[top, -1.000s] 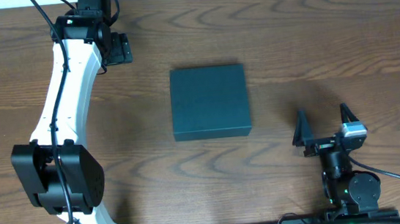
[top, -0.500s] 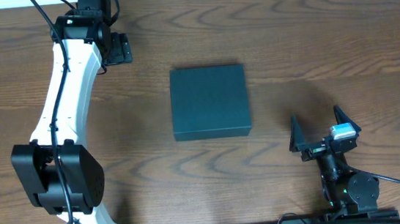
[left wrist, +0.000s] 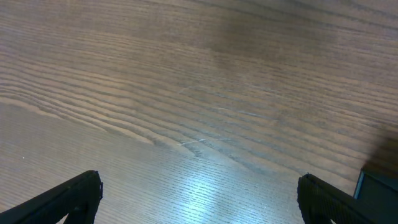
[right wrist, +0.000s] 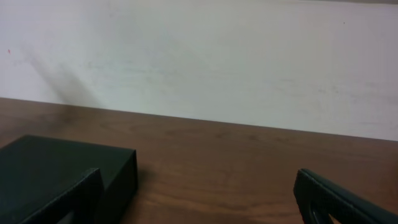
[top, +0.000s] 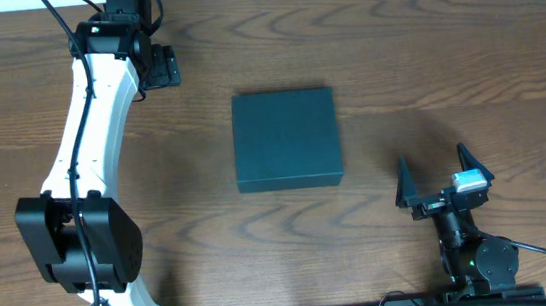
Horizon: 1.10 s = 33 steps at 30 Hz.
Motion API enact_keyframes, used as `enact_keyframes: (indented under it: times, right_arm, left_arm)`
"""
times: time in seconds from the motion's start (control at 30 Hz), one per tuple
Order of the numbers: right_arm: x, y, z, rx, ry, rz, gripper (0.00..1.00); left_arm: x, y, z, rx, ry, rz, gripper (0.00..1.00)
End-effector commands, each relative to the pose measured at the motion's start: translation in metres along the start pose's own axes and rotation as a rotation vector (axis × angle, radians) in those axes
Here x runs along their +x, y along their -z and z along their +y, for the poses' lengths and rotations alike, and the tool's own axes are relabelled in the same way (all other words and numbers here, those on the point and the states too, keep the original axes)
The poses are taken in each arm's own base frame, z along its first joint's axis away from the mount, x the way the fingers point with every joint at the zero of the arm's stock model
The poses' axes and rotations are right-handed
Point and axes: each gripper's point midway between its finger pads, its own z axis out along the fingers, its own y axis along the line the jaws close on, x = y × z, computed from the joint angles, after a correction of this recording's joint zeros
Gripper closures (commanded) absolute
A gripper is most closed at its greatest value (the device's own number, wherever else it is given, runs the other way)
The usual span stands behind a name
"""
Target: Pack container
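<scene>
— Any writing on the box (top: 285, 140)?
— None legible: plain dark lid, no label or logo.
— On the white arm (top: 85, 131) or the table (top: 424, 48)?
— Nothing readable there either.
— And in the wrist views?
— Only wood grain, a blank wall (right wrist: 199, 56) and parts of the plain box, no print.

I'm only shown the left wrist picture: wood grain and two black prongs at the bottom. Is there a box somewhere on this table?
Observer: Yes. Overhead, a dark teal container lies closed in the middle of the table.
Operator: Is there a second arm?
Observer: Yes. The right gripper is to the right of the container and apart from it, fingers open.
Operator: What does its camera see?
Observer: The container's corner at lower left, and a pale wall beyond the table.
</scene>
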Motion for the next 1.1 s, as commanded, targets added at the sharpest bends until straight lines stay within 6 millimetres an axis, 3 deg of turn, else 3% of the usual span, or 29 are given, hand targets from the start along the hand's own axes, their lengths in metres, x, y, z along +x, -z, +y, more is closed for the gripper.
enact_keyframes:
  times: [0.0, 0.2, 1.07]
  right_arm:
    - [0.003, 0.001, 0.0, 0.0, -0.005, 0.01, 0.01]
    - [0.034, 0.003, 0.0, -0.002, -0.018, 0.137, 0.01]
    - [0.034, 0.003, 0.001, -0.003, -0.018, 0.136, 0.01]
  left_arm:
    - [-0.007, 0.011, 0.004, -0.008, 0.01, -0.033, 0.01]
    - [-0.007, 0.011, 0.004, -0.008, 0.01, -0.033, 0.01]
    - [-0.007, 0.011, 0.004, -0.008, 0.01, -0.033, 0.01]
